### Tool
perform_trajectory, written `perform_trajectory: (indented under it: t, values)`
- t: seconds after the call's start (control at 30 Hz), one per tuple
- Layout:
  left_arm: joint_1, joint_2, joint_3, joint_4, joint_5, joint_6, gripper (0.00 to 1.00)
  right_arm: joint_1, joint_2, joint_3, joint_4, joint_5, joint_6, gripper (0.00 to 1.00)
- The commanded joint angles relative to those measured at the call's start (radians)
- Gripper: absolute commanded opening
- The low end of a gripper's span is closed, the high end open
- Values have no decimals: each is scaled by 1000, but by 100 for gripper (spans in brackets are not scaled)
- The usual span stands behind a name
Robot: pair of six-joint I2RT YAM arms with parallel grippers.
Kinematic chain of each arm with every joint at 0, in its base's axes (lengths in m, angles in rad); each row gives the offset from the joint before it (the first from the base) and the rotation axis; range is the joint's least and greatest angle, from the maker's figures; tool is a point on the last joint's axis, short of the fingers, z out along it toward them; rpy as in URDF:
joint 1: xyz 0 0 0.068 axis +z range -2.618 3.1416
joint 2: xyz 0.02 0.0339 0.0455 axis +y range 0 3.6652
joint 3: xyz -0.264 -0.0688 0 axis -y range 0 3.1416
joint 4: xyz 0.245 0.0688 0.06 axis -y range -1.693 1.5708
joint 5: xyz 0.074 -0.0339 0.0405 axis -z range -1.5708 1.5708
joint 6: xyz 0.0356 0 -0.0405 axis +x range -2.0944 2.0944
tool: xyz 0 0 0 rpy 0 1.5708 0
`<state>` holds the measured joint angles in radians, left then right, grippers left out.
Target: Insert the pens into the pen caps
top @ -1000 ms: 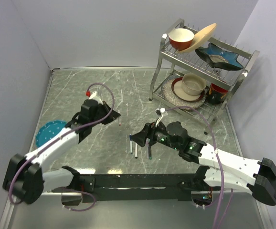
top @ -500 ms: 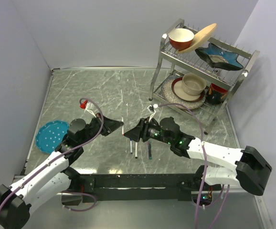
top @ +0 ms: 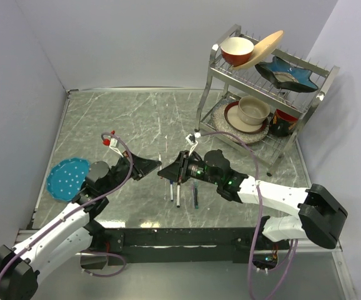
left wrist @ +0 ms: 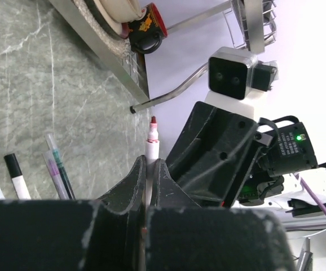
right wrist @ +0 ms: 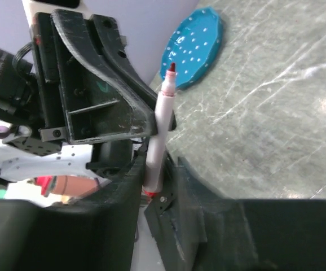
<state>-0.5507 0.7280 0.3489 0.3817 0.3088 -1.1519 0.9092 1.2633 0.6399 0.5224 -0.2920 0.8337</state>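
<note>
Left tool (left wrist: 150, 169) pinches the red-tipped pen (right wrist: 162, 113), its length crossing the narrow-set jaws of the right tool (right wrist: 160, 169); whether those grip it, I cannot tell.

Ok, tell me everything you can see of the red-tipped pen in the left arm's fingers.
The red-tipped pen is thin, with a white plastic-looking barrel, an uncapped dark red tip and a red ring at the other end. It is off the table, barrel pinched by the left gripper fingers. Its ringed end sits between the right gripper fingers; whether they press it is unclear.
</note>
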Motion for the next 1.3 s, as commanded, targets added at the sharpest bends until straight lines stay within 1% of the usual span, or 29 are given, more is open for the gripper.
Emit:
perform_trajectory:
  t: [0.0, 0.03, 0.07, 0.13, 0.17, 0.2, 0.23, 0.3, 0.4, 0.43, 0.53, 0.57, 0.63, 0.67, 0.7, 0.73, 0.77, 0.8, 0.83, 0.87, 0.97, 1.0, 1.03, 1.07, 1.1, 1.13, 1.2, 1.23, 1.27]
  values:
    - [-6, -9, 12, 79, 27, -16, 1, -6, 7, 57, 42, -3, 2, 13]
    - [-6, -10, 18, 68, 26, -9, 1, -6, -1, 50, 47, 7, 4, 0]
    - [-6, -12, 33, 50, 21, -2, 1, -7, -5, 38, 50, 14, 11, 0]
    - [-6, -18, 54, -38, -20, 23, 17, -6, -21, 30, 48, 33, 16, 0]
    - [-6, -27, 76, -65, -37, 32, 28, -7, -27, 27, 39, 42, 10, 0]
    - [-6, -32, 85, -91, -68, 47, 47, -6, -33, 21, 27, 53, 7, 0]
    - [-6, -36, 94, -142, -77, 53, 55, -6, -54, 12, 31, 62, 4, 0]
    - [-6, -44, 128, -188, -112, 86, 67, -9, -82, -17, 31, 91, -7, 0]
    - [-5, -1, 214, -325, -207, 148, 70, -7, -143, -39, -31, 148, -41, 0]
    - [-3, 17, 267, -428, -294, 158, 70, -7, -180, -48, -45, 165, -44, 0]
    - [26, 111, 366, -542, -411, 190, 65, -9, -264, -89, -85, 203, -61, 0]
    - [44, 169, 384, -570, -431, 214, 63, -9, -287, -109, -105, 211, -71, 0]
    - [144, 235, 447, -593, -395, 236, 56, -9, -360, -127, -131, 229, -99, 0]
    - [182, 307, 467, -616, -357, 245, 50, -9, -386, -141, -160, 241, -111, 0]
    - [248, 342, 487, -621, -349, 253, 47, -9, -430, -146, -176, 255, -120, 0]
    - [273, 409, 522, -618, -349, 259, 44, -9, -450, -158, -188, 260, -134, 0]
    - [320, 442, 541, -616, -361, 273, 29, -9, -470, -161, -211, 264, -142, 0]
    - [342, 477, 559, -616, -370, 276, 19, -7, -507, -164, -222, 260, -146, 0]
    - [365, 540, 599, -612, -379, 273, 5, -9, -522, -172, -229, 257, -151, 0]
    - [405, 574, 619, -604, -390, 280, 1, -7, -539, -177, -239, 255, -156, 0]
    - [474, 701, 726, -613, -425, 291, 1, -7, -590, -189, -252, 234, -163, 0]
    - [488, 737, 786, -622, -445, 297, 1, -9, -602, -187, -257, 226, -163, 0]
    - [498, 807, 818, -632, -457, 305, 1, -9, -608, -184, -262, 212, -172, 0]
    - [520, 844, 852, -647, -468, 313, 1, -9, -610, -180, -277, 212, -177, 0]
    - [529, 882, 884, -658, -468, 320, 1, -9, -614, -177, -286, 211, -185, 0]
    - [537, 954, 942, -676, -473, 328, 1, -9, -616, -171, -294, 208, -202, 0]
    - [548, 1022, 1019, -688, -494, 351, 1, -9, -627, -167, -315, 212, -215, 0]
    - [548, 1088, 1044, -714, -499, 359, 1, -10, -633, -167, -320, 214, -217, 0]
    - [548, 1119, 1068, -728, -501, 360, 1, -7, -646, -167, -318, 208, -220, 0]
